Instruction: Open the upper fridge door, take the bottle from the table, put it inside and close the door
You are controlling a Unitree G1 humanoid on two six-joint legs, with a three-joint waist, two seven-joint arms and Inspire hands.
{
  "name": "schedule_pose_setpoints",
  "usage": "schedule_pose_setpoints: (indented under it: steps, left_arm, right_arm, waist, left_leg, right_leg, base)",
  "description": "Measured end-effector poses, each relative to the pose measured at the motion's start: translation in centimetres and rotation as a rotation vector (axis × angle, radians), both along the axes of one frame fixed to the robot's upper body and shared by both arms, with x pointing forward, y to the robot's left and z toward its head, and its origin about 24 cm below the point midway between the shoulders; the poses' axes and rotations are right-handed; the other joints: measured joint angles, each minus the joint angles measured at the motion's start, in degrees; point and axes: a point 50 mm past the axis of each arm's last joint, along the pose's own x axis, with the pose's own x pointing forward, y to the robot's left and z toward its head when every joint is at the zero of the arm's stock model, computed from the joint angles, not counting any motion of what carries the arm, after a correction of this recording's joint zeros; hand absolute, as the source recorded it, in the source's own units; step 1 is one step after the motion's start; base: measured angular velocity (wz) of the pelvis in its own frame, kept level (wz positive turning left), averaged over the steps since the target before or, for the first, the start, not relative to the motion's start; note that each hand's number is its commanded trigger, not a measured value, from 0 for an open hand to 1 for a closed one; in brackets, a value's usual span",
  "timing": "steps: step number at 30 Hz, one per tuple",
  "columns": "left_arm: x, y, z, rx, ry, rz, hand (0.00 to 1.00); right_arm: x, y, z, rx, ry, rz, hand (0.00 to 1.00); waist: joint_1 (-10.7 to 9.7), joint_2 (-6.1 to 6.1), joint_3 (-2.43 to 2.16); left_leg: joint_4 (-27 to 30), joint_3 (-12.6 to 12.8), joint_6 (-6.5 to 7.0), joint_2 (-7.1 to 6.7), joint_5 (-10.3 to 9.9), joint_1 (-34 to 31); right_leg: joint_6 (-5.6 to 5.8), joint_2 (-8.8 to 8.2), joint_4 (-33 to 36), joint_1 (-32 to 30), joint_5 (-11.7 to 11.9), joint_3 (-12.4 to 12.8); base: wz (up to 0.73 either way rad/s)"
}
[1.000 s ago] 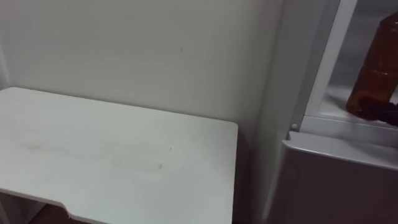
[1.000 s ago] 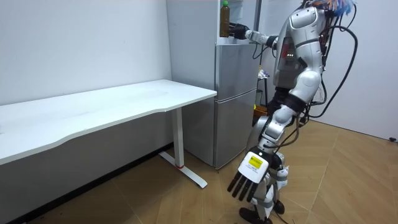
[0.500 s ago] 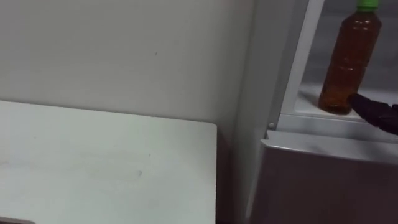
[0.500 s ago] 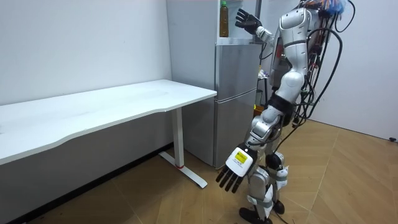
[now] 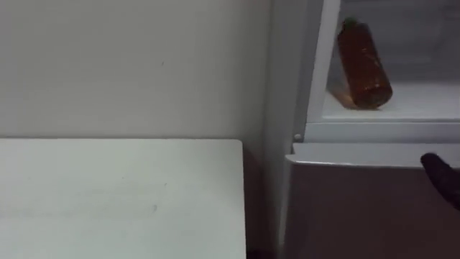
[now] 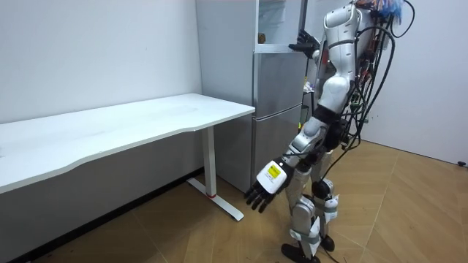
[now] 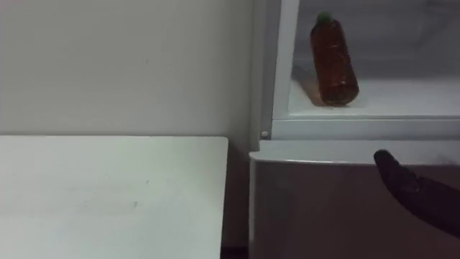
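Note:
A brown bottle with a green cap is inside the open upper fridge compartment. It is tilted, its cap leaning left and back, its base on the white shelf floor. Nothing holds it. My right hand is below and to the right of it, in front of the lower door's top edge, with dark fingers straight and empty. In the room view that right hand reaches to the compartment's front edge. My left hand hangs low beside my legs, fingers spread, idle.
A white table stands left of the fridge against the wall, its right edge close to the fridge side. The grey lower fridge door is closed. I stand upright on the wooden floor, facing the fridge.
My right hand has moved away from the bottle and dropped below the shelf edge. The bottle, upright before, now leans. My left hand swung forward. My head view has shifted.

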Motion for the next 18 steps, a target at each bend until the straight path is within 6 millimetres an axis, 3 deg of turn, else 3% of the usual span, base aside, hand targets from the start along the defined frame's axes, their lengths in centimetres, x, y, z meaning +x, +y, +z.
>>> schedule_pose_setpoints:
  steps: [2, 5, 10, 15, 18]
  left_arm:
    - [0.3, -0.1, 0.0, 0.013, -0.012, -0.014, 0.00]
    - [1.1, -0.3, 0.0, 0.009, -0.035, -0.040, 0.00]
    - [2.0, -0.9, 0.0, -0.006, -0.063, -0.078, 0.00]
    - [2.1, -1.3, 0.0, -0.010, -0.070, -0.106, 0.00]
    - [2.2, -1.3, 0.0, -0.007, -0.081, -0.106, 0.00]
  right_arm:
    - [-0.1, 0.1, -0.2, 0.006, -0.003, -0.034, 0.00]
    - [-0.4, 0.4, -0.6, 0.057, -0.025, -0.074, 0.00]
    - [-1.6, 0.2, -3.2, 0.127, 0.040, -0.142, 0.00]
    - [-1.9, 0.0, -7.0, 0.228, 0.179, -0.180, 0.00]
    - [-2.0, -0.1, -7.5, 0.252, 0.190, -0.185, 0.00]
  waist:
    - [-0.5, 0.03, -0.01]
    - [-1.1, -0.85, 0.16]
    - [-1.4, -1.94, 0.23]
    - [-1.7, -1.70, 0.28]
    - [-2.3, -0.76, 0.07]
  left_leg:
    - [-0.1, 0.7, -0.07, 0.13, 0.1, 0.2]
    - [-0.1, 1.1, -0.17, 0.34, 0.1, 0.8]
    - [-0.3, 1.2, -0.29, 0.40, 0.0, 1.4]
    - [-0.9, 1.8, -0.29, 0.38, 0.0, 1.6]
    - [-1.2, 1.8, -0.29, 0.32, 0.0, 1.5]
  right_leg:
    - [-0.07, -0.04, 0.2, -0.4, -0.2, 0.5]
    - [-0.22, 0.09, 0.1, 0.1, -0.3, 1.3]
    - [-0.20, 0.17, -0.8, 0.5, -0.4, 1.4]
    - [-0.17, 0.39, -0.8, 0.3, -0.4, 2.0]
    - [-0.16, 0.56, -0.8, 0.2, -0.4, 2.1]
  base:
    - [-0.12]
    - [-0.07]
    - [0.00]
    - [-0.05]
    - [-0.02]
